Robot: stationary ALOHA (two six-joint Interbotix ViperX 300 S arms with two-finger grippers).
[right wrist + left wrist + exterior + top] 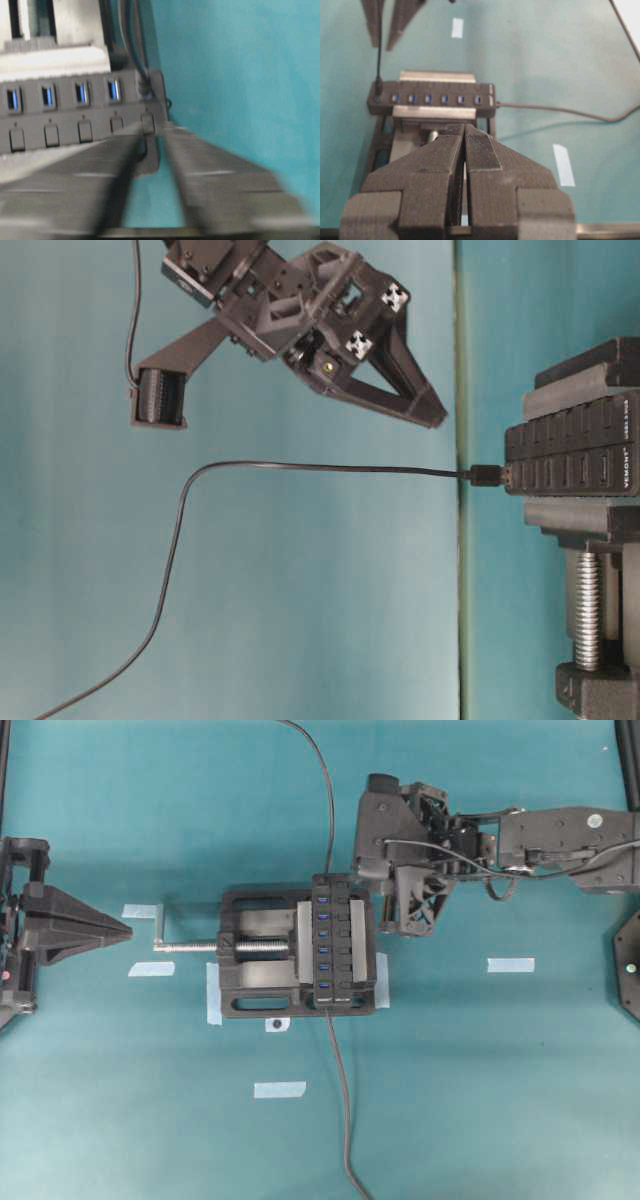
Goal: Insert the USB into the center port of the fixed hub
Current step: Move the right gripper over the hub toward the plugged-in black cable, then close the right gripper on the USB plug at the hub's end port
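**Q:** Left wrist view: where is the USB (378, 88) sitting?
**A:** At the far-left end of the fixed hub (435, 108), upright, not in the center port (427, 99). My right gripper (385, 22) is hanging above it with its jaws apart, and only the cable is running between them. My left gripper (465, 131) is resting closed on nothing, well back.
**Q:** Right wrist view?
**A:** Blurred. My fingers are straddling the hub's end and gripping nothing.
**Q:** Table-level view?
**A:** The plug is touching the hub, and my right gripper is standing apart from it.
**Q:** Overhead: which step, and how much room?
**A:** I am judging this a regrasp. The next move calls for closing on the plug, drawing it straight out, shifting along the row and pressing in at the middle. The table (450, 1100) is lying open around the vise (250, 1000). The neighbouring slots are the tight edges.
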